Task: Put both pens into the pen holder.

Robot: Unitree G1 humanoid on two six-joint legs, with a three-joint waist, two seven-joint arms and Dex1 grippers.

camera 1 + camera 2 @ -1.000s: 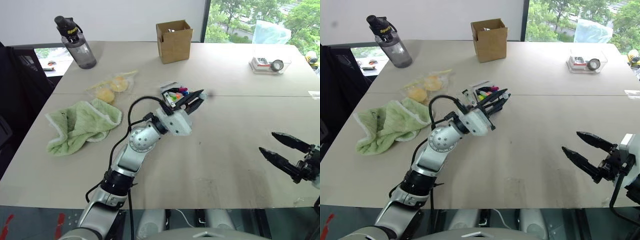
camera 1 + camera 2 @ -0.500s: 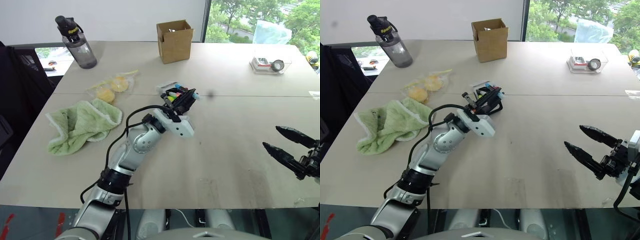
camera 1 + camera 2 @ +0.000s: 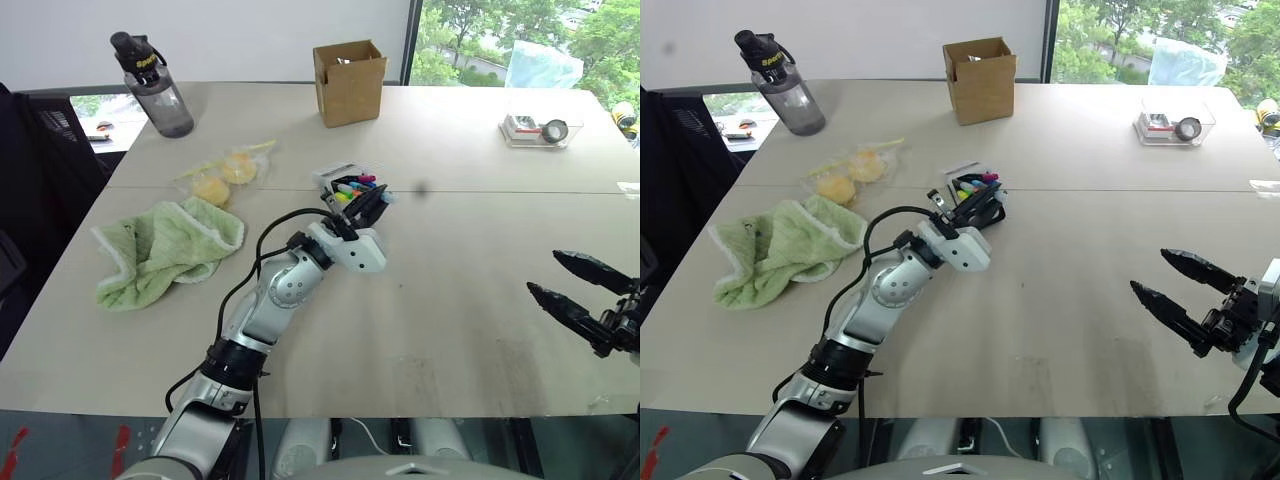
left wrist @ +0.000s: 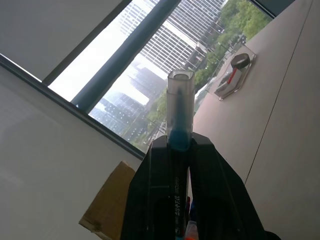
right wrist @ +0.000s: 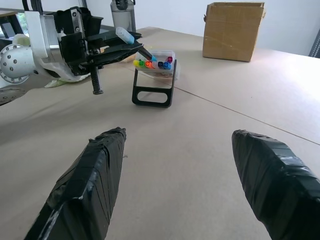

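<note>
From the head camera, a wide beige table [image 3: 470, 300] made of two joined tops meets a white wall and a window with green trees. On the table stand a dark water bottle [image 3: 150, 85], a brown cardboard box [image 3: 348, 82], a bag of yellow items [image 3: 224, 172], a green towel [image 3: 165, 250] and a clear tray [image 3: 535, 128].

The left gripper [image 3: 372, 205], clamped on a pen with light blue ends [image 3: 384, 197], hangs over the pen holder [image 3: 342, 183] mid-table. The right gripper [image 3: 578, 290] hovers well apart, fingers spread and empty.

In the left wrist view, the pen's clear blue cap rises between the closed fingers [image 4: 150, 200], with city buildings beyond the glass.

The right wrist view shows the holder on the tabletop holding coloured markers, with the pen slanting down toward it.
</note>
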